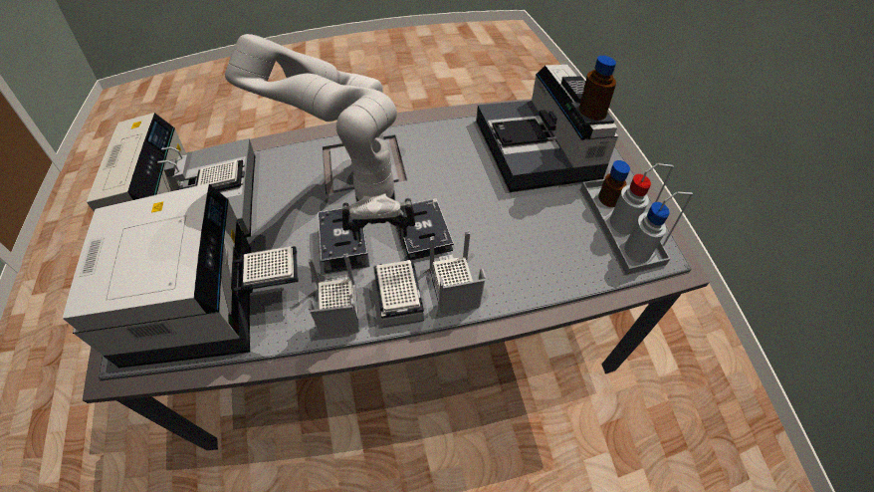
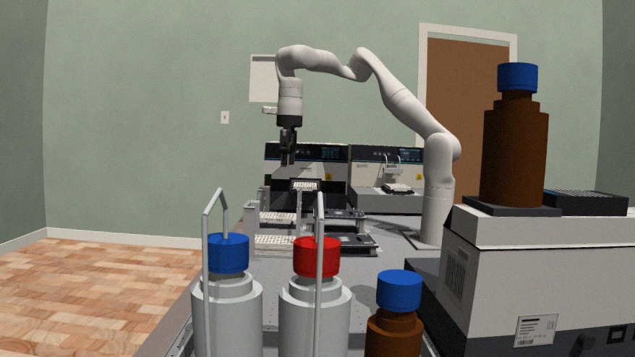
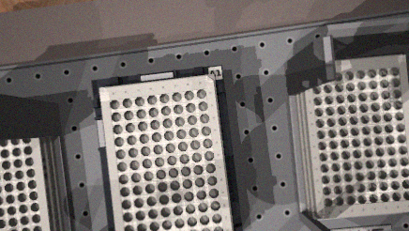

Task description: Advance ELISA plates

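Grey perforated metal forms the bench [image 1: 549, 257], dotted with a regular grid of holes. On it we note white, rectangular well plates with rows of round dark wells. The plate on the shaker [image 3: 164, 155] sits in a black locator frame, flanked by two grey stack racks [image 1: 334, 318] [image 1: 459, 293], each with a plate inside.

We find the fingers [image 2: 287, 152] spread wide and holding nothing, pointing downward well above the bench. In the wrist view they do not appear; the shaker plate lies directly beneath, slightly skewed in the frame, well apart from them.

Legible writing: "A1" [image 3: 215, 72] on a small white tag at the plate's upper right corner; "N6" [image 1: 424, 225], seen upside down, on one black nest. Plate labels are too small to read.
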`<control>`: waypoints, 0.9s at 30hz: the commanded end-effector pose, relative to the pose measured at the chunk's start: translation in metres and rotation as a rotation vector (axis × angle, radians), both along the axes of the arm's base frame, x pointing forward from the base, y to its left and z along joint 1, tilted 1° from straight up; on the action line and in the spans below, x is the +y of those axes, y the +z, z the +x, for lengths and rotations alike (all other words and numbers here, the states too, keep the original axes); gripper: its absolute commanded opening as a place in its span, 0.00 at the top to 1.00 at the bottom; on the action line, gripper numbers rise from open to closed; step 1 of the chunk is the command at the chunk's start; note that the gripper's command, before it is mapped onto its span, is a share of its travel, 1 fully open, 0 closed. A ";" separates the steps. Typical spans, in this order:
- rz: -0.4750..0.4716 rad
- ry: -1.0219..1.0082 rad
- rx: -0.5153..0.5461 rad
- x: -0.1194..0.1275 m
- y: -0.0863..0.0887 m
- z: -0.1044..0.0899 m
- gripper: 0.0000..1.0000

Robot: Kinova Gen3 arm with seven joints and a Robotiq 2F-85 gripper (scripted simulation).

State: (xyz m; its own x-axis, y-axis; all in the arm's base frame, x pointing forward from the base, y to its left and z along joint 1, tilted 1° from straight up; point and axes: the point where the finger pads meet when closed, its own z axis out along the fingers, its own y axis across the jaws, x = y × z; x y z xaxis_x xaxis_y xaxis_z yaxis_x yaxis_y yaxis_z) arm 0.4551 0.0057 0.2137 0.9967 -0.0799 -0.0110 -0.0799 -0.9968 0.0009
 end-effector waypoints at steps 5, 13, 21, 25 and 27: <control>0.003 -0.059 0.002 -0.016 0.000 -0.015 0.00; 0.004 -0.135 0.000 -0.028 0.002 -0.030 0.00; 0.004 -0.119 0.000 -0.046 0.002 -0.049 0.00; 0.003 -0.119 0.002 -0.051 0.002 -0.055 0.00; 0.000 -0.220 0.004 -0.057 0.000 -0.060 0.00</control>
